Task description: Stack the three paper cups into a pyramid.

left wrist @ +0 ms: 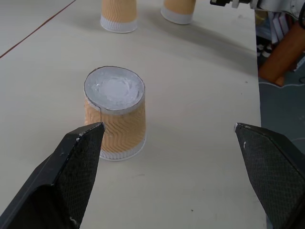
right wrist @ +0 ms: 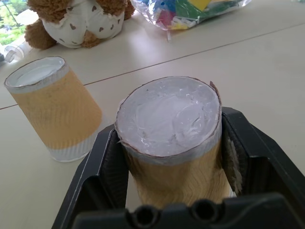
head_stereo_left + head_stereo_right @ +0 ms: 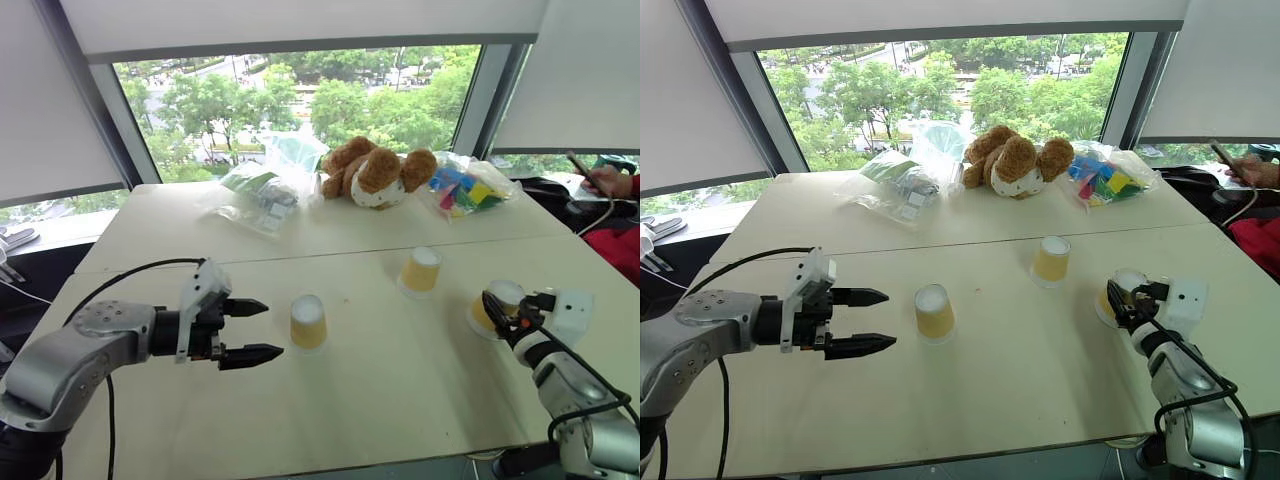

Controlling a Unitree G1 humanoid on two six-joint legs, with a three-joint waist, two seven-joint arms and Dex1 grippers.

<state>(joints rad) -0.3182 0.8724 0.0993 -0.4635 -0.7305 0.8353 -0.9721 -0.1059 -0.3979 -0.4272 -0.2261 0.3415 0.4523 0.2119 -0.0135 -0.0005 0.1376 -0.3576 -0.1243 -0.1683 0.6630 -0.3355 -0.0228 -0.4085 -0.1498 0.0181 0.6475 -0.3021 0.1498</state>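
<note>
- From the head camera, we see 3 small yellow-orange tapered paper cups standing upside down, white bases up, on the pale tabletop (image 3: 400,400). The left gripper (image 3: 252,329) has its 2 black fingers spread wide and holds nothing; the nearest cup (image 3: 308,321) stands just beyond its fingertips, apart from them.
- In the same view, the right gripper (image 3: 497,312) sits at the right-hand cup (image 3: 499,302), fingers either side of it. The middle cup (image 3: 421,269) stands apart, between the 2 grippers and farther from us. A brown plush bear (image 3: 377,173) and clear plastic bags (image 3: 265,185) lie well beyond all of this.
- From the left wrist, we look along both open fingers (image 1: 78,162); the nearest cup (image 1: 116,113) stands ahead of them, closer to one finger than the other, not yet between them.
- From the right wrist, the right-hand cup (image 2: 174,138) is squeezed between the 2 pads, so we count the right gripper as closed on it. The middle cup (image 2: 55,108) stands just beside, untouched.
- We judge the step to be the first pick: no pyramid exists yet, all 3 cups stand singly.
- Next, we would lift the gripped cup clear without crushing its thin wall, while 2 cups must end up touching side by side as the base.
</note>
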